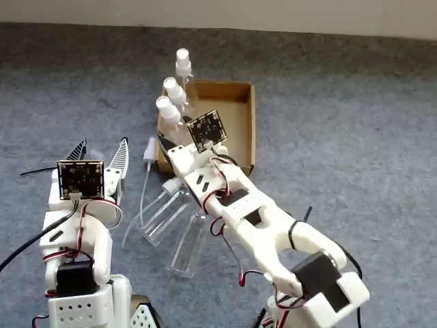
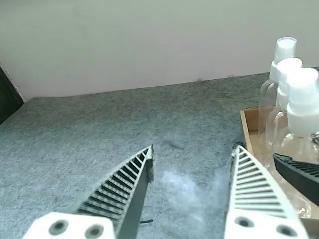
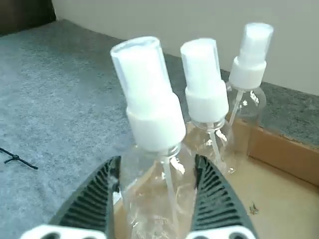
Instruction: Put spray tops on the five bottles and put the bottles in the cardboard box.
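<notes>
Three clear bottles with white spray tops stand in a row along one side of the cardboard box (image 1: pixel 235 116). My right gripper (image 1: pixel 169 145) is shut on the nearest bottle (image 1: pixel 167 111), its black fingers (image 3: pixel 99 189) pressed against both sides of the bottle's body (image 3: pixel 152 184). The other two bottles (image 3: pixel 207 114) (image 3: pixel 246 79) stand just behind it in the box. My left gripper (image 1: pixel 100 153) hangs open over bare carpet left of the box, with nothing between its fingers (image 2: pixel 134 174). Two topless bottles (image 1: pixel 158 213) (image 1: pixel 190 243) lie on the carpet between the arms.
A loose spray top (image 1: pixel 148 152) with its thin tube lies by the box's near left corner. A second white top (image 1: pixel 172 184) rests at one lying bottle's mouth. A black cable (image 1: pixel 34 171) trails left of the left arm. Grey carpet extends left and right.
</notes>
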Controlling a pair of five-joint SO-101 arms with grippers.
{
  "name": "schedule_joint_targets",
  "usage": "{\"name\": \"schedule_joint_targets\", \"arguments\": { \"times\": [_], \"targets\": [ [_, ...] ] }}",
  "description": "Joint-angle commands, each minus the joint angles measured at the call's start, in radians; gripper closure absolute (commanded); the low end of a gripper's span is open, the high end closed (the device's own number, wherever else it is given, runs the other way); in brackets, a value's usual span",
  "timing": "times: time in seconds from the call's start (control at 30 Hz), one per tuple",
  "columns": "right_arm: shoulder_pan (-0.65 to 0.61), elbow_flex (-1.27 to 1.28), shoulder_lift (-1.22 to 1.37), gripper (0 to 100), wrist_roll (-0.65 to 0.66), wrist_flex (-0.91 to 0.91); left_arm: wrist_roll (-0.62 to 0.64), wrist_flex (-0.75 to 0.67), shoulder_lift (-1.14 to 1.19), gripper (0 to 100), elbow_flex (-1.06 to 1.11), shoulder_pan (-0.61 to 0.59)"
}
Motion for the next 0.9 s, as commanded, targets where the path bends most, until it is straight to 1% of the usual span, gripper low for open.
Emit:
{"name": "schedule_joint_targets", "arguments": {
  "times": [0.0,0.57,0.63,0.8,0.87],
  "targets": [
    [-0.013,-0.054,0.019,99.4,0.006,-0.016,0.005,-0.021,0.002,77,-0.044,-0.016],
    [-0.015,-0.047,0.030,98.7,0.008,-0.016,0.005,-0.021,0.002,77,-0.044,-0.016],
    [-0.015,-0.047,0.030,96.5,0.008,-0.016,0.005,-0.021,0.002,77,-0.044,-0.016],
    [-0.019,-0.047,0.030,87.2,0.008,-0.016,0.005,-0.021,0.002,77,-0.044,-0.016],
    [-0.019,-0.047,0.030,86.1,0.009,-0.016,0.005,-0.021,0.002,77,-0.044,-0.016]
  ]
}}
